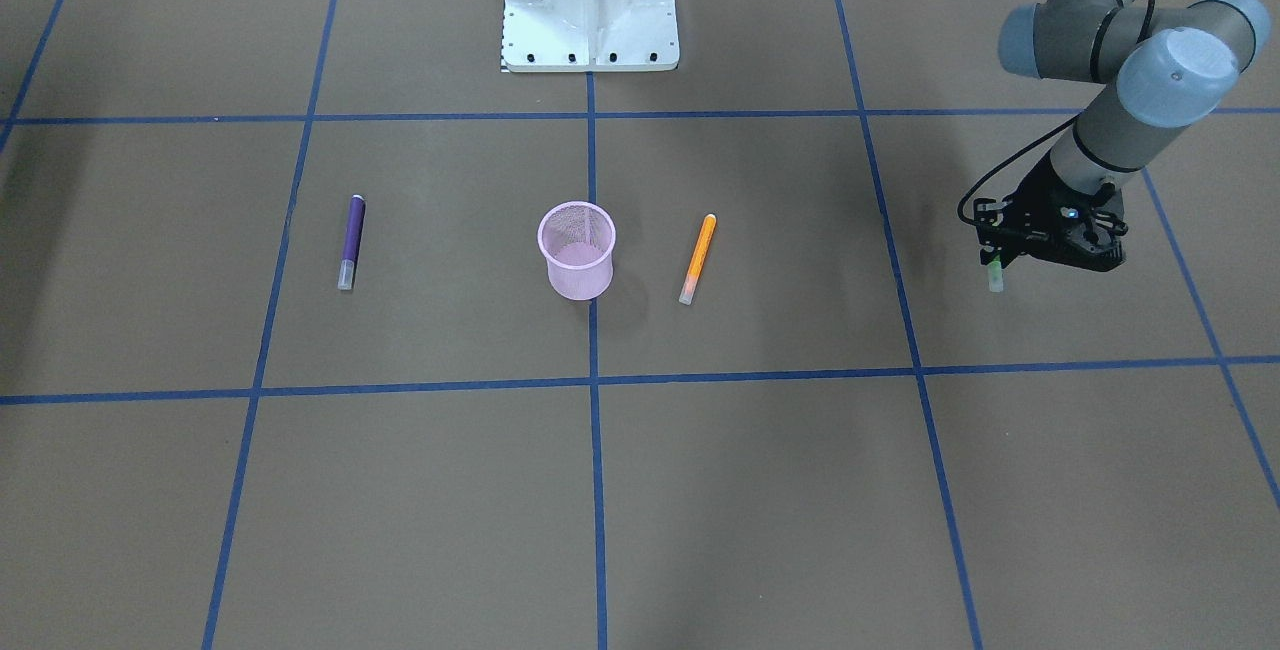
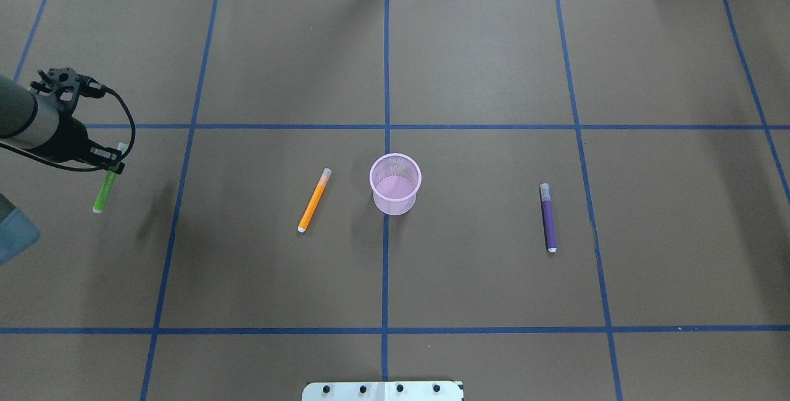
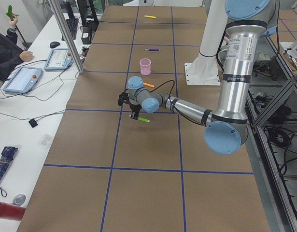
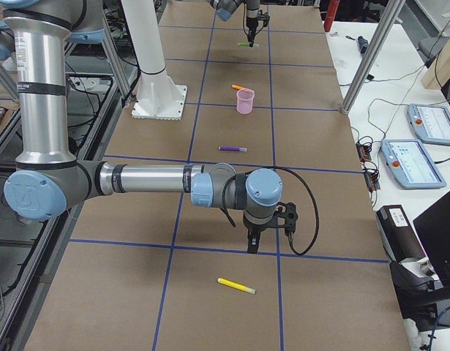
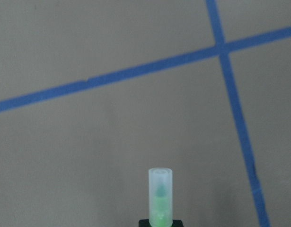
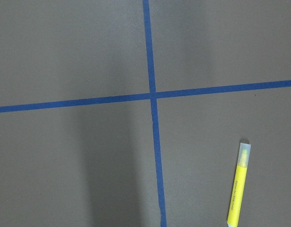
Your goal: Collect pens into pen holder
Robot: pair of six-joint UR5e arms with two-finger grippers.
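The left end effector [image 2: 111, 165], clamped on the green pen [image 2: 103, 192] above the counter's [image 2: 469, 290] left side, looks mid-carry and must next reach the central holder [image 2: 395, 203], upend the pen and release; the right end effector's opening is unclear.

The overhead camera sits behind the robot, looking forward and down, with the base plate [image 2: 382, 390] at 6 o'clock. The front-facing one stares steeply back, base plate at 12. Both share the pen holder [image 2: 395, 184] mid-worktop [image 2: 494, 49]. Two wider side cameras look along the worktop from opposite ends, both catching the pen holder. The left wrist camera hangs close, green pen [image 5: 160, 196] at 6 o'clock. The right looks straight down on a tape crossing [image 6: 152, 96], yellow pen [image 6: 239, 184] at 5.
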